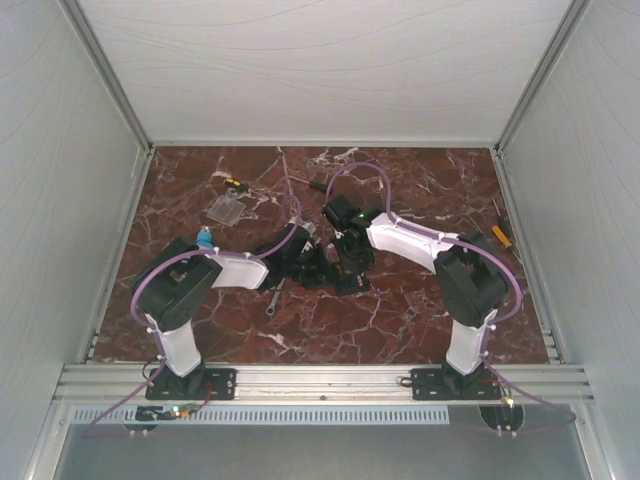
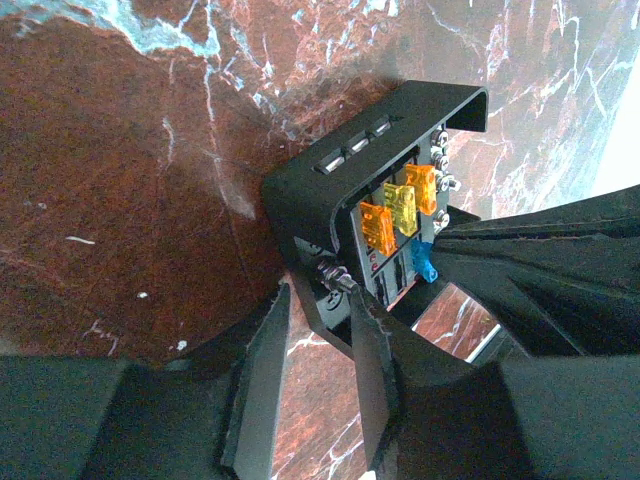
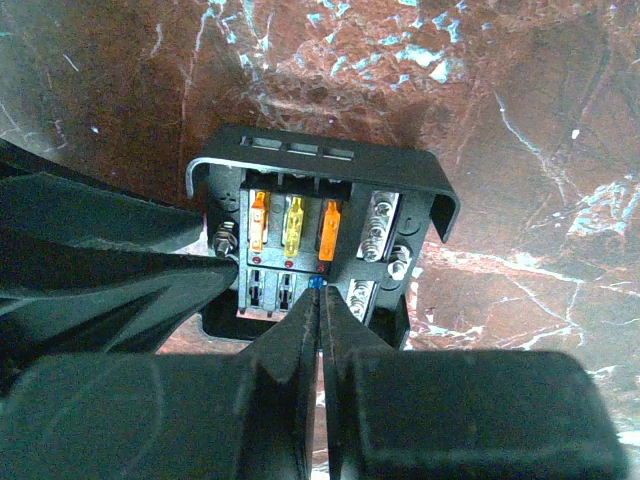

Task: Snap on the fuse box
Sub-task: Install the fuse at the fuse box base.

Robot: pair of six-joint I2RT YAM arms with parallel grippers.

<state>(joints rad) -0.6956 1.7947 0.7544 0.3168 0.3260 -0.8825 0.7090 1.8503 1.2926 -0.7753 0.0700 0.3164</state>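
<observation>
The left gripper (image 2: 320,300) has its two fingers (image 2: 372,350) on either side of the near wall of the fuse box (image 2: 330,200), and they seem to clamp this wall between them. The box stands open just ahead of these fingertips, on the red marble table (image 2: 120,180). The right gripper (image 3: 320,295) has its fingers (image 3: 290,340) pressed almost together, and a small blue fuse (image 2: 425,262) is pinched at their tips. Just beyond these tips, inside the box, there are two orange fuses (image 3: 327,230) and one yellow fuse (image 3: 294,225) in a row. The blue fuse is at the right-hand slot, beside the two empty slots (image 3: 270,290), below this row. A flat clear cover (image 1: 228,208) lies well apart from both grippers
</observation>
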